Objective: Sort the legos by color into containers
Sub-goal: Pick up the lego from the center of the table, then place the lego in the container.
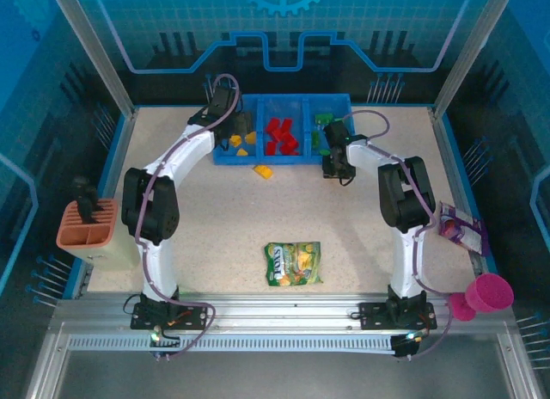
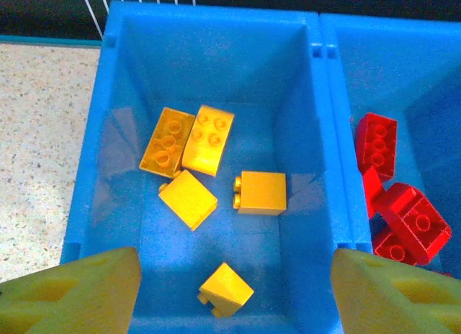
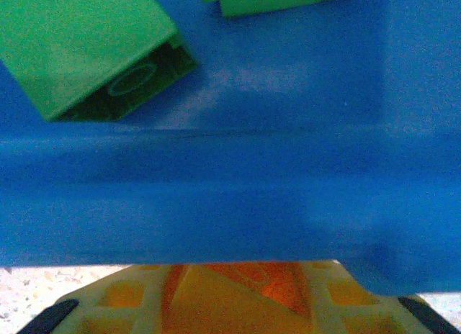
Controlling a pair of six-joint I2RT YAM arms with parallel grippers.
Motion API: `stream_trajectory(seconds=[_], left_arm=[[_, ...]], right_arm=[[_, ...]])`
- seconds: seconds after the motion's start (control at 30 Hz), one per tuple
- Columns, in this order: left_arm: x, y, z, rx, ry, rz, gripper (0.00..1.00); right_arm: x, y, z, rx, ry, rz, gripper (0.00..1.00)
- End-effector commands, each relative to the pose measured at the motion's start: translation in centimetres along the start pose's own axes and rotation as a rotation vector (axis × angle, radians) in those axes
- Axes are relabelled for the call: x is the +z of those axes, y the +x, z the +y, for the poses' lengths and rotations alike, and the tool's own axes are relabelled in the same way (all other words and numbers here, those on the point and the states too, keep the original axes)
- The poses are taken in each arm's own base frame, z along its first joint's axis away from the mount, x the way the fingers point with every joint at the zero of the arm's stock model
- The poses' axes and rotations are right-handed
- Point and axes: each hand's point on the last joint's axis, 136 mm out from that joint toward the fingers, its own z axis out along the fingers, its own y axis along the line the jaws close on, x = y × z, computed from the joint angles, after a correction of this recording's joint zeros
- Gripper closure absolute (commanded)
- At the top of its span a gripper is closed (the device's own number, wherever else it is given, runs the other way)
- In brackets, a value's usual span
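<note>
My left claw (image 2: 230,269) hangs spread wide and empty over the tray's (image 1: 292,161) end compartment. Five yellow legos (image 2: 259,192) lie loose right beneath it, and the red legos (image 2: 376,143) sit one compartment to its right. My right claw (image 3: 230,294) is low against the outside of the tray's front wall, with the green legos (image 3: 86,53) just beyond and above it. That close and blurred, I cannot tell whether its part-open fingers are pinching anything.

One stray yellow lego (image 1: 263,170) is left on the tabletop (image 1: 215,218). It lies just outside the front wall, behind my left claw and to its right, and to the left of my right claw.

I judge it light, rigid and slick. It should not crush, but it could squirt out of an off-centre pinch. The flat opposite sides look like the best hold, with the fingers clear of the studded top. It lies askew, so the wrist would need to turn to match it.

The front wall stands close beside the stray and leaves little room for a finger on that side. The right arm is also near enough to crowd a reach.

The candy bag (image 1: 292,263) lies well behind both claws. The basket (image 1: 86,231) sits far out to the left and the pink cup (image 1: 490,293) far out to the right, neither in the way.
</note>
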Motion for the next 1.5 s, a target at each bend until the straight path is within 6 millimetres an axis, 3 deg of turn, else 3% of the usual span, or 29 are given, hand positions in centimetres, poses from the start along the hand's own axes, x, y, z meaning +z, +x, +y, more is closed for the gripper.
stream_trajectory(seconds=[0.0, 0.17, 0.37, 0.6, 0.77, 0.9, 1.13, 1.3, 1.47], left_arm=[[-0.7, -0.1, -0.6, 0.016, 0.039, -0.005, 0.29], [-2.4, 0.7, -0.4, 0.027, 0.059, 0.007, 0.28], [-5.2, 2.3, 1.0, 0.056, 0.046, 0.013, 0.27], [-6.6, 3.5, 2.5, 0.110, 0.007, 0.046, 0.25], [-8.3, 3.1, 3.8, 0.092, 0.003, 0.032, 0.24], [-10.3, 2.9, 4.8, 0.077, -0.013, 0.029, 0.24], [-12.2, 5.7, 6.1, 0.009, -0.021, 0.056, 0.23], [-13.2, 8.2, 6.6, -0.054, -0.013, 0.091, 0.22], [-13.6, 10.2, 6.8, -0.083, -0.001, 0.129, 0.22]], right_arm=[[1.3, 0.8, 1.2, -0.035, -0.034, 0.034, 0.68], [0.4, 1.3, 1.4, -0.066, -0.046, 0.041, 0.73], [-3.0, 2.3, 3.4, -0.158, -0.057, 0.029, 0.74], [-7.8, 3.8, 7.9, -0.297, -0.107, -0.015, 0.74], [-11.4, 1.4, 12.5, -0.404, -0.161, -0.122, 0.74], [-13.5, -1.6, 16.8, -0.481, -0.225, -0.217, 0.74], [-14.0, -6.1, 23.1, -0.589, -0.307, -0.337, 0.74], [-11.7, -8.0, 26.4, -0.628, -0.355, -0.387, 0.74], [-10.1, -8.4, 28.9, -0.677, -0.411, -0.452, 0.74]])
